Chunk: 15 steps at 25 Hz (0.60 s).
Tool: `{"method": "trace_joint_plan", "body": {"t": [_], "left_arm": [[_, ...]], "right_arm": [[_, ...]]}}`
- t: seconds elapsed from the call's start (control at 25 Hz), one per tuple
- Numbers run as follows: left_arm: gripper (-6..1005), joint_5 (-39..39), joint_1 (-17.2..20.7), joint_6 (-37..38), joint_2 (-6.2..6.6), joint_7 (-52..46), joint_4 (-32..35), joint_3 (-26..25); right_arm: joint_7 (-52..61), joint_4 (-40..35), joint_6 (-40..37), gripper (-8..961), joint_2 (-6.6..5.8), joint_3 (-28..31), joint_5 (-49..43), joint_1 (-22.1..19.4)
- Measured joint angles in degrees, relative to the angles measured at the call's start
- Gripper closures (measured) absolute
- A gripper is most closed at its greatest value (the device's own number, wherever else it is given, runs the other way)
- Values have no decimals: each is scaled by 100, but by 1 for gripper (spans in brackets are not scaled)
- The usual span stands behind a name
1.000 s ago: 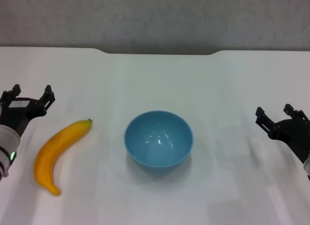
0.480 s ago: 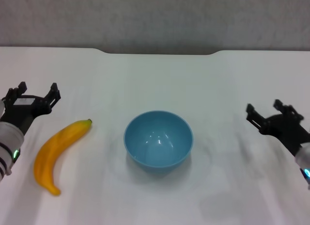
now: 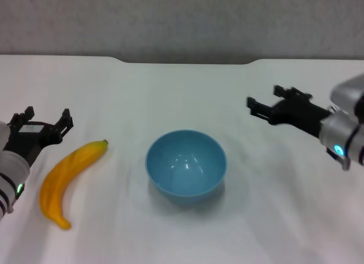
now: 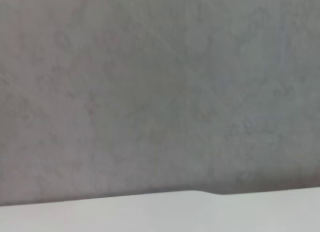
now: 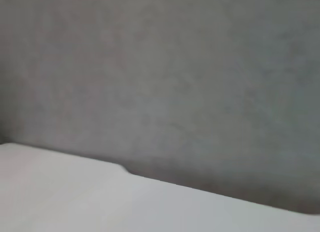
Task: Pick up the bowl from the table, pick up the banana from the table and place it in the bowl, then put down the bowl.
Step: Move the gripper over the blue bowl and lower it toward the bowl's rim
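The light-blue bowl (image 3: 186,166) stands upright and empty at the middle of the white table (image 3: 182,82). The yellow-orange banana (image 3: 68,178) lies to its left, its green stem tip pointing toward the bowl. My left gripper (image 3: 48,114) is open and empty, just left of and behind the banana's stem end. My right gripper (image 3: 263,97) is open and empty, raised behind and to the right of the bowl and pointing left. Both wrist views show neither the bowl, the banana nor any fingers.
The grey wall (image 3: 182,19) runs behind the table's notched far edge (image 3: 187,61). The left wrist view shows the wall (image 4: 160,82) above a strip of table (image 4: 160,214). The right wrist view shows the same wall (image 5: 160,67) and table edge (image 5: 100,197).
My right gripper has risen and moved left and farther back, from the right table edge toward the bowl. My left gripper has moved slightly right toward the banana. Bowl and banana have not moved.
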Motion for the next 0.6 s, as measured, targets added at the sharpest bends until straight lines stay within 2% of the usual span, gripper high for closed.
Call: {"method": "trace_joint_plan", "body": {"t": [0.08,0.24,0.32,0.52,0.6], "left_arm": [[171,1,5,-15,-13,0,63,13],[173,16,4,-34,-37,0,80,24],[173,19,-4,-36,-39,0,64,25],[176,20,-7,-46,-45,-7,94,27],[176,21,-18,-50,-46,-6,94,27]], "right_arm": [[486,-211,-3,106,-7,-42,-511,245],[2507,-1039,-208,105,9,-500,-1975,824],[3284,-1360,-409,105,26,-759,-2380,1007],[4381,-1541,-534,108,37,-1300,-2542,1267],[4986,-1639,-674,111,28,-1710,-2620,1413]]}}
